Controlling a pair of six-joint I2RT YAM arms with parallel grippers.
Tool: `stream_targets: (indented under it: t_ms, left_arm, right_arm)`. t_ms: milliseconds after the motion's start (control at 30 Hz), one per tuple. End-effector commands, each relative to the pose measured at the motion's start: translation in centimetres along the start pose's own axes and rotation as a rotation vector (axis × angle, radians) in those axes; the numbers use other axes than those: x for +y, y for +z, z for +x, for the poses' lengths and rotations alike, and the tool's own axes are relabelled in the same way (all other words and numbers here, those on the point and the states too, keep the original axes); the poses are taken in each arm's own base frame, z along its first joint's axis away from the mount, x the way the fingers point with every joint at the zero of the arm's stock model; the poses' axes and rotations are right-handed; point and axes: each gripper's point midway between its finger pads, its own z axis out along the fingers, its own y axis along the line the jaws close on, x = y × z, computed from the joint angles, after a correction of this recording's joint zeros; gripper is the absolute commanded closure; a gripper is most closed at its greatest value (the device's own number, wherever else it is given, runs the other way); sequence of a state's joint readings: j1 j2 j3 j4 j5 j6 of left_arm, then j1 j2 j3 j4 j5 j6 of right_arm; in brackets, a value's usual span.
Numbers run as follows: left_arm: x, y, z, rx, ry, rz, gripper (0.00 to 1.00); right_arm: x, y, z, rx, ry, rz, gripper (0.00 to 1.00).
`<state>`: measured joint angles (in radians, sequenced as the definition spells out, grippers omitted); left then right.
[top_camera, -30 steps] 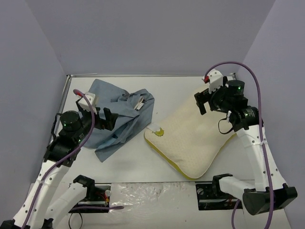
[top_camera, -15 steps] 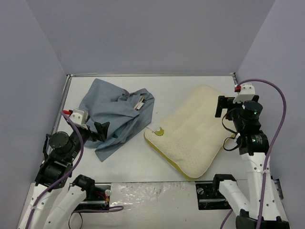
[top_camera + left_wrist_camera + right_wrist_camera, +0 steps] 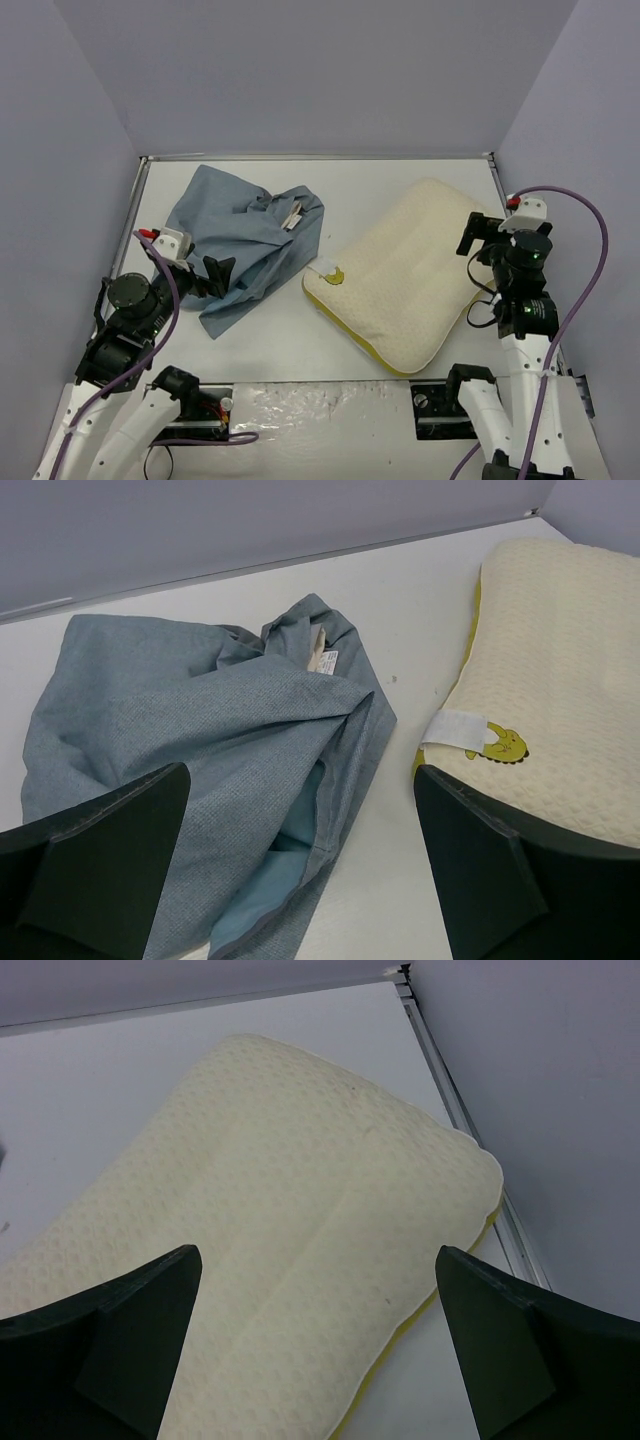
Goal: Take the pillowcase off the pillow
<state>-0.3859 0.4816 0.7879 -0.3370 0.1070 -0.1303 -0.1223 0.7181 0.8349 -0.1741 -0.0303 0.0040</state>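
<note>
We see the pillowcase lying off the pillow, and both tools hold nothing.

The pillowcase is a crumpled blue-grey heap on the left part of the white tabletop, its small white tag showing near its right edge. The cream, dimpled pillow lies bare and slantwise on the right part, close beside the cloth but apart from it, with a white label at its near-left corner and a yellow side edge along the near side. We find the left tool over the pillowcase's near-left edge, spread wide and gripping nothing. The right tool hangs over the pillow's far-right corner, likewise spread wide and empty.
</note>
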Motion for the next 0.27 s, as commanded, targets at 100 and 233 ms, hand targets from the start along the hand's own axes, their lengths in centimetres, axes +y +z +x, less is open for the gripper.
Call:
stream_targets:
  t_ms: [100, 233]
  left_arm:
    - [-0.47, 0.04, -0.39, -0.011, 0.019, 0.025, 0.06]
    - [-0.44, 0.08, -0.26, -0.008, 0.02, 0.023, 0.06]
  right_arm:
    - [-0.1, -0.53, -1.77, -0.091, -0.023, -0.009, 0.0]
    - [0.3, -0.7, -1.74, -0.097, -0.028, -0.035, 0.0]
